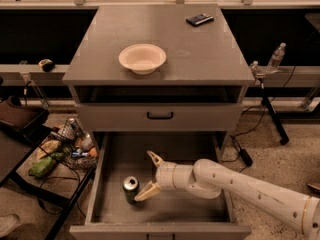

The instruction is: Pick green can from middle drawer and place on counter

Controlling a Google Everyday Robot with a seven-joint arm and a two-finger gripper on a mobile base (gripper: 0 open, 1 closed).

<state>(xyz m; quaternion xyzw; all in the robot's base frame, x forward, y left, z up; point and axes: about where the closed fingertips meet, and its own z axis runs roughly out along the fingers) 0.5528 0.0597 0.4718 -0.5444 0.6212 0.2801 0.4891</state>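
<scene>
The green can (130, 188) stands upright on the floor of the open middle drawer (165, 210), left of center, its silver top showing. My gripper (149, 175) is inside the drawer, just right of the can, open. Its near fingertip (142, 194) is at the can's right side, the far fingertip (152, 157) is behind and apart from it. The can is not between the fingers. The counter (200, 54) is the gray cabinet top above.
A white bowl (142, 58) and a dark flat object (199, 19) lie on the counter. A closed drawer front with a black handle (160, 116) is above the open drawer. A wire basket of clutter (65, 146) stands left; a clear bottle (276, 57) right.
</scene>
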